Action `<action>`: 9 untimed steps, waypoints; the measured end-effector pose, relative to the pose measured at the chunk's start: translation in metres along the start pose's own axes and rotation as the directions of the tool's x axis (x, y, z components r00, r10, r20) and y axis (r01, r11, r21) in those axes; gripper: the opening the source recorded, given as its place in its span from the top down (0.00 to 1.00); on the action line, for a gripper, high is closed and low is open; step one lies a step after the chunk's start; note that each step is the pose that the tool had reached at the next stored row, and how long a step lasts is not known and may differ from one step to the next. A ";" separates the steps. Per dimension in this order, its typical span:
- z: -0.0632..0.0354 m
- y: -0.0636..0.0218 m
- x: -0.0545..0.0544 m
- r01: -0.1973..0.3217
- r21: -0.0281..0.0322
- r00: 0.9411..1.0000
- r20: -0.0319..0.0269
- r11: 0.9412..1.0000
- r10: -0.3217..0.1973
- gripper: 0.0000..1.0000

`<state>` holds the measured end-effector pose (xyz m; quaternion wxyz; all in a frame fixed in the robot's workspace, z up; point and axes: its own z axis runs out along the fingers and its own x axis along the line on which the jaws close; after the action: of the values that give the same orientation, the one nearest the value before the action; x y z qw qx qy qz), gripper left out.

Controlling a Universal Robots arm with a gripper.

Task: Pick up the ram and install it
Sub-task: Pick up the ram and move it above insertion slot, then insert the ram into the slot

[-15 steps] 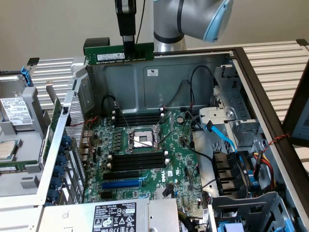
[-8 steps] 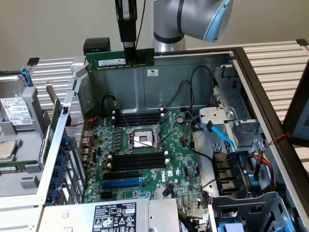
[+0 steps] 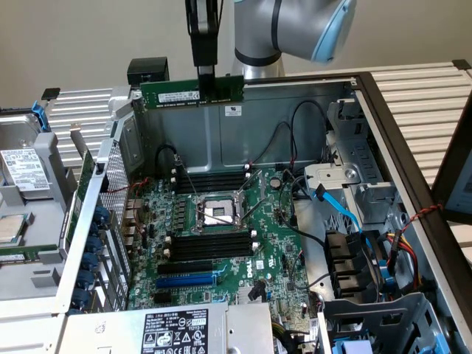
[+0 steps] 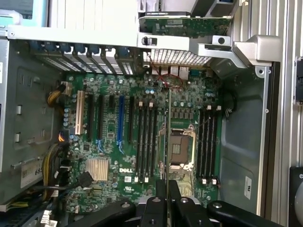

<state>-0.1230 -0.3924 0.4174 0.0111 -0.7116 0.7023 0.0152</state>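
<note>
So the case is lying open on a slatted surface with the motherboard facing up. I'll use the CPU socket as the anchor. There's one bank of black memory slots on its far side, toward the case's far wall. A second bank is on its near side, with a blue expansion slot just past it. To the exterior view's right of the socket, a blue cable runs by the drive cage. A couple of black wires loop up the far wall near the first bank, so that's the clutter closest to those slots. The power supply label sits well past the blue slot at the near edge.

The silver-and-blue arm comes in from above, and the tool points straight down, high over the far wall, beyond the socket. It's pinched narrow on the ram, gripping the top edge roughly mid-length.

The ram is a long thin green stick held level and on edge, white label facing the exterior camera. It's up in the air, well clear of the board and not in any slot. In the wrist view it's edge-on, a thin line running just beside the socket, between it and one slot bank.
</note>
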 end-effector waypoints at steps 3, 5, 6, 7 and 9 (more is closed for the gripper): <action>0.0017 -0.0069 0.000 0.000 -0.002 1.000 0.002 1.000 0.000 0.86; 0.0029 -0.0122 0.000 0.000 -0.003 1.000 0.004 1.000 0.000 0.86; 0.0035 -0.0145 0.000 0.000 -0.003 1.000 0.004 1.000 0.000 0.86; 0.0043 -0.0165 0.000 0.000 -0.003 1.000 0.005 1.000 0.000 0.86; 0.0060 -0.0190 0.001 0.000 -0.004 1.000 0.005 1.000 0.000 0.86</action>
<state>-0.1040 -0.3924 0.4113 0.0116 -0.7115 0.7024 0.0182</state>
